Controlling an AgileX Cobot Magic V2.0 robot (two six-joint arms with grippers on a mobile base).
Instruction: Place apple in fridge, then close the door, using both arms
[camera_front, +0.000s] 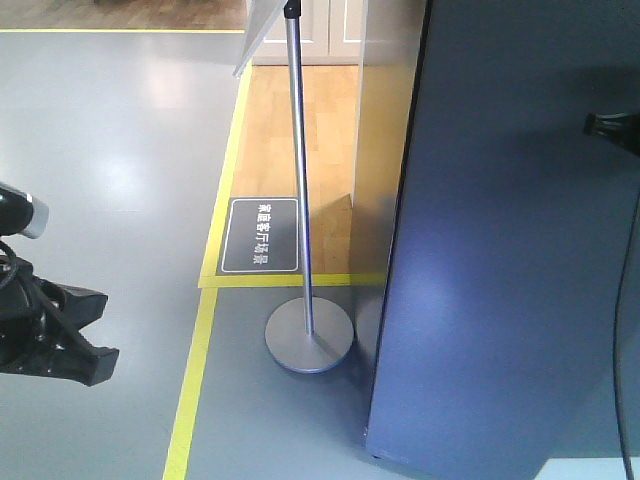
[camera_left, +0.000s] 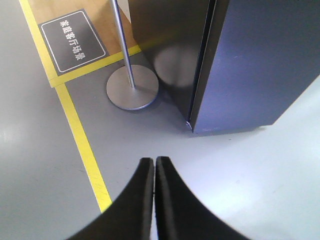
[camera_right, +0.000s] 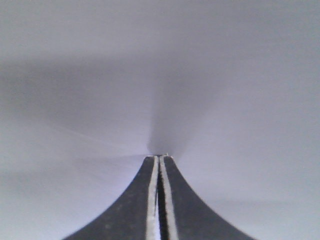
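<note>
The fridge (camera_left: 165, 40) stands dark grey on the right, its door (camera_front: 510, 250) still partly open, the free edge standing out from the body. The apple is out of view. My left gripper (camera_front: 95, 335) hangs low at the left, away from the fridge; its jaws (camera_left: 154, 160) are shut on nothing above the grey floor. My right gripper (camera_front: 600, 125) reaches in from the right edge against the door front. In the right wrist view its shut tip (camera_right: 160, 157) touches, or nearly touches, the plain grey door (camera_right: 160, 75).
A metal post on a round base (camera_front: 308, 340) stands just left of the fridge's corner. A yellow floor line (camera_front: 195, 380) runs past it, with a dark floor sign (camera_front: 260, 235) on the wood flooring behind. A black cable (camera_front: 622, 330) hangs at the right edge.
</note>
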